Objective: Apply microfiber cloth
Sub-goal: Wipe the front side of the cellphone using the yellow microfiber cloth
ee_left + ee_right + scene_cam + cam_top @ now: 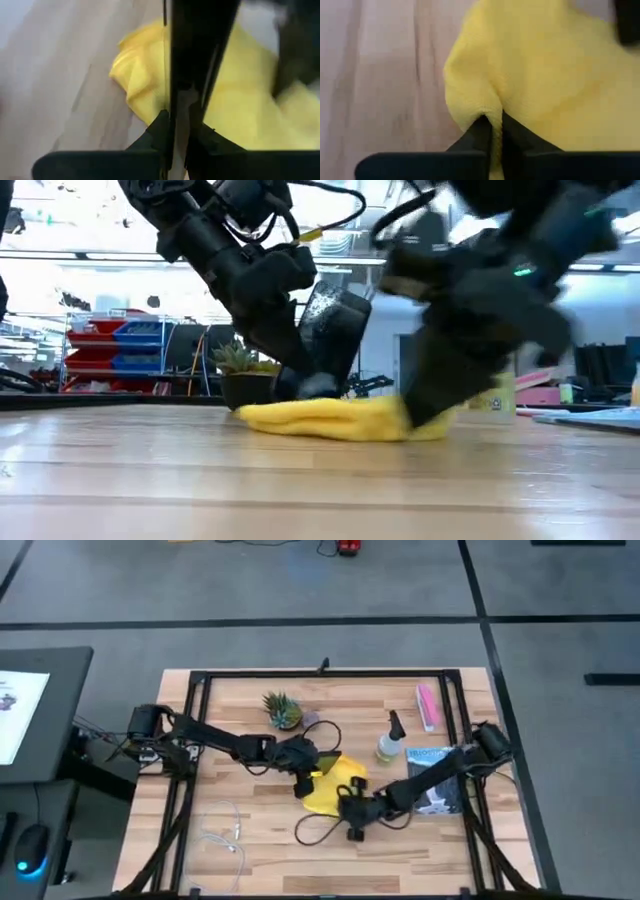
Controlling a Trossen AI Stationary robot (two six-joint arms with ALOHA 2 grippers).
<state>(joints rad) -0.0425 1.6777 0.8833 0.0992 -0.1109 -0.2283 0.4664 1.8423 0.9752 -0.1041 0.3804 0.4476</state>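
Microfiber cloth (545,75) soft, light, limp; right fingers (515,131) pinched shut on edge fold, left fingers (165,131) clamping thin dark slab (195,45) over it.

Bright yellow cloth (330,790), dark pincers.

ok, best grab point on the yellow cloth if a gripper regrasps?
Take the microfiber cloth at a raised fold on its free edge, coming from above. It lies bunched on the table, so folds stand proud. The right gripper already pinches such a fold; the left gripper holds something dark.
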